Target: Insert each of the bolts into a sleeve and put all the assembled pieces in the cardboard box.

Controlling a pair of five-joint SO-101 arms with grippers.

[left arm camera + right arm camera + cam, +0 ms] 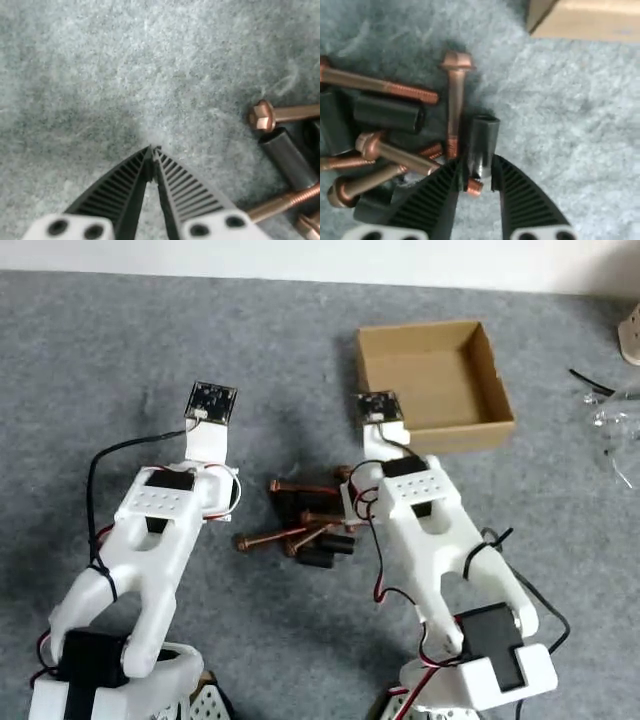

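Our left hand (152, 150) is pressed together above the grey carpet (100, 75), bolts (280, 114) just beside it; our right hand (477, 167) is opening over a sleeve (484, 140).

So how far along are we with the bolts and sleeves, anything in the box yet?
Nothing finished: the cardboard box is empty. In hand: nothing; the right claw is opening over one black sleeve at the pile's edge, a copper bolt end showing at its mouth; I cannot tell if it's seated. The left claw is shut over bare carpet. Left: the other loose bolts and sleeves, then boxing everything.
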